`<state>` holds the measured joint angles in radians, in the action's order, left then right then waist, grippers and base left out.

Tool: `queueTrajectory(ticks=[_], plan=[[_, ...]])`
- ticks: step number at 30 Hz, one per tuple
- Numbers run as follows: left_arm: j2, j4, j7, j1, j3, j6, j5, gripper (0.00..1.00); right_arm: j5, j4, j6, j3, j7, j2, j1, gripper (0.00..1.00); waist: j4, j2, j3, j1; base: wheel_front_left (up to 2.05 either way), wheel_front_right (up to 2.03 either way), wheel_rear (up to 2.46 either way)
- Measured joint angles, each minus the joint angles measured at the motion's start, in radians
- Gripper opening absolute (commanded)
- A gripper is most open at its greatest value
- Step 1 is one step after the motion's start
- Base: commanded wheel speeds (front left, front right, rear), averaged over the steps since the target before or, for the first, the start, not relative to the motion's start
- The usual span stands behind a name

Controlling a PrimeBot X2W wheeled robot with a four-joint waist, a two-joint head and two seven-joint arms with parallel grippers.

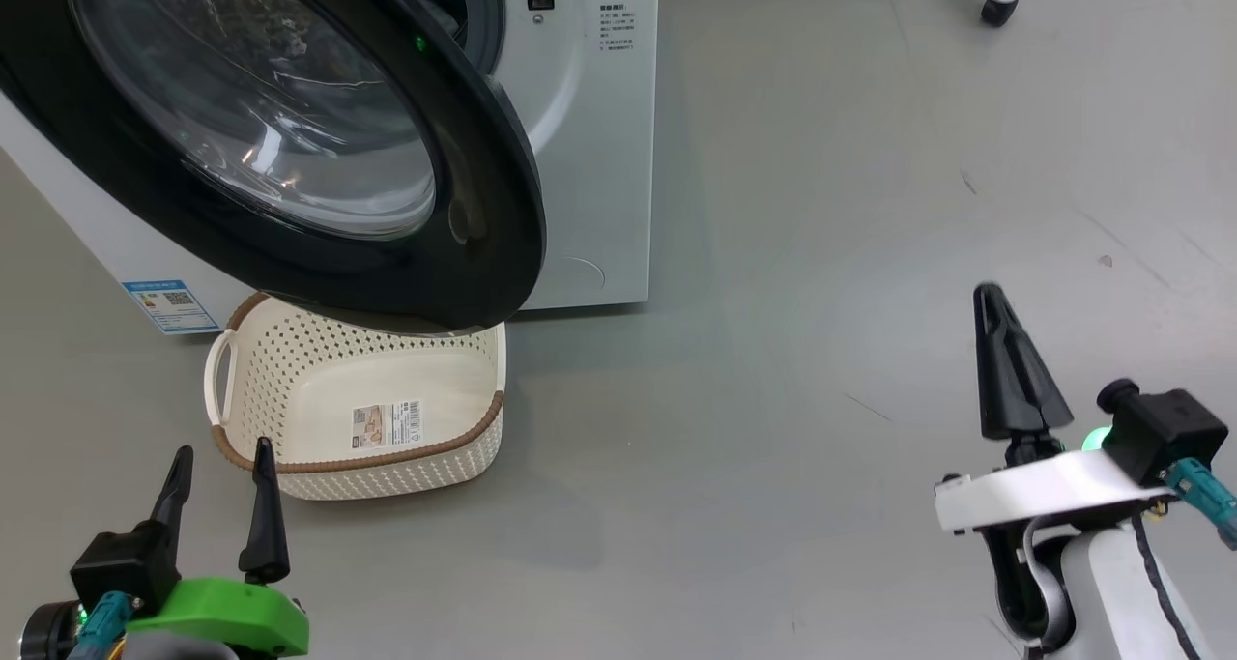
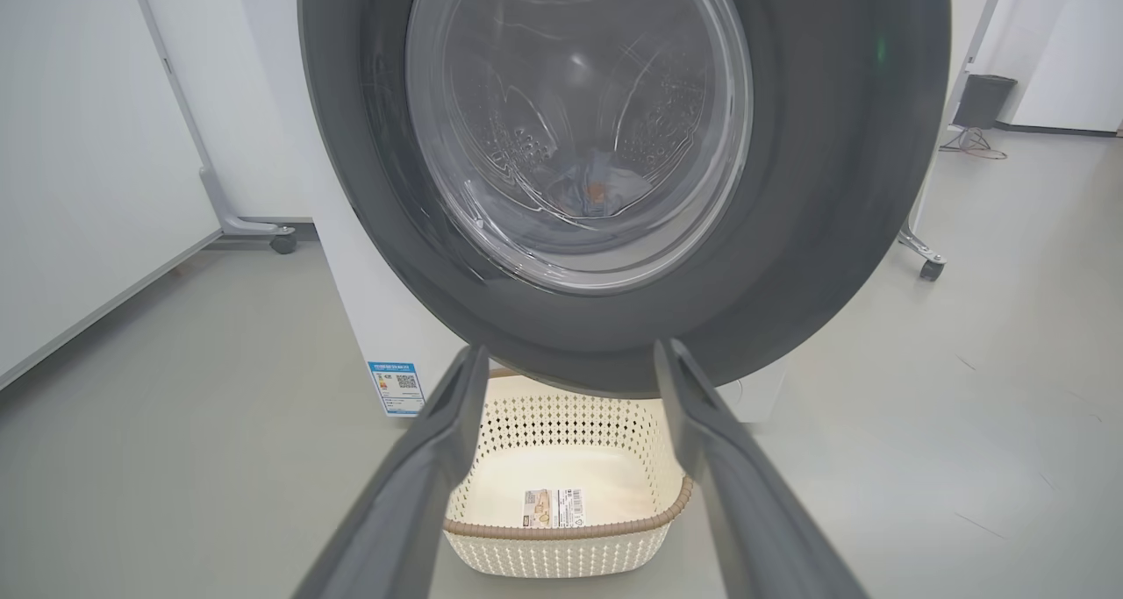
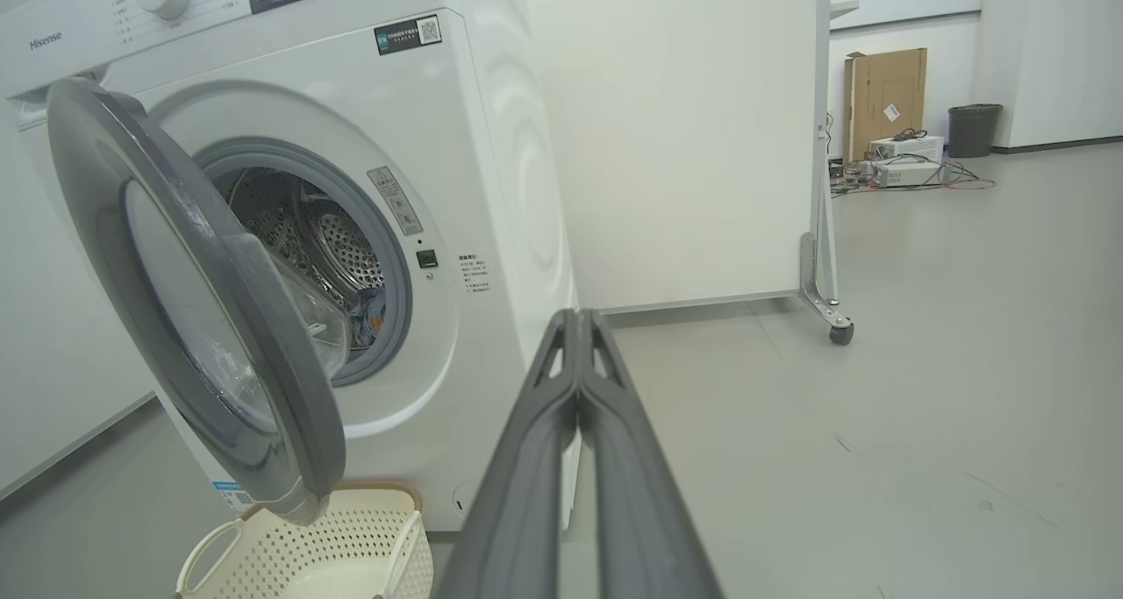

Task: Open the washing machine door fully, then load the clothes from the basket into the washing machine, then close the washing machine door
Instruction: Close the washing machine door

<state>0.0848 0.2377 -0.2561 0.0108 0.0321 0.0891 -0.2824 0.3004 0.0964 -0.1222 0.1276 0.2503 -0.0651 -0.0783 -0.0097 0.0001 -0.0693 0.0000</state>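
Note:
The washing machine point(image 1: 589, 157) point(image 3: 491, 187) stands at the upper left with its black-rimmed door point(image 1: 464, 186) point(image 2: 833, 187) point(image 3: 219, 336) swung partly open over the basket. A light blue garment point(image 3: 373, 305) point(image 2: 605, 187) with an orange print lies inside the steel drum point(image 3: 333, 239). The cream basket point(image 1: 387, 447) point(image 2: 561, 542) point(image 3: 351, 546) on the floor holds nothing but its label sticker. My left gripper point(image 1: 220, 462) point(image 2: 568, 362) is open, higher than the basket and on its near side. My right gripper point(image 1: 988, 298) point(image 3: 579, 318) is shut on nothing, far to the right of the machine.
Grey floor spreads to the right of the machine. A white panel on castors point(image 3: 829, 318) point(image 1: 997, 3) stands behind on the right, another point(image 2: 254, 231) on the left. A cardboard box point(image 3: 886, 90), a bin point(image 3: 972, 130) and cables sit far back.

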Motion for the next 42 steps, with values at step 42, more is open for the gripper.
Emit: queueTrajectory(ticks=[42], plan=[[-0.044, -0.075, 0.000, -0.179, -0.128, 0.031, 0.007, 1.00, 0.016, -0.108, 0.000, 0.548, -0.161, -0.119, -0.276, 0.00, 0.244, 0.0000, -0.185, 0.0000, 0.00, 0.00, 0.00]])
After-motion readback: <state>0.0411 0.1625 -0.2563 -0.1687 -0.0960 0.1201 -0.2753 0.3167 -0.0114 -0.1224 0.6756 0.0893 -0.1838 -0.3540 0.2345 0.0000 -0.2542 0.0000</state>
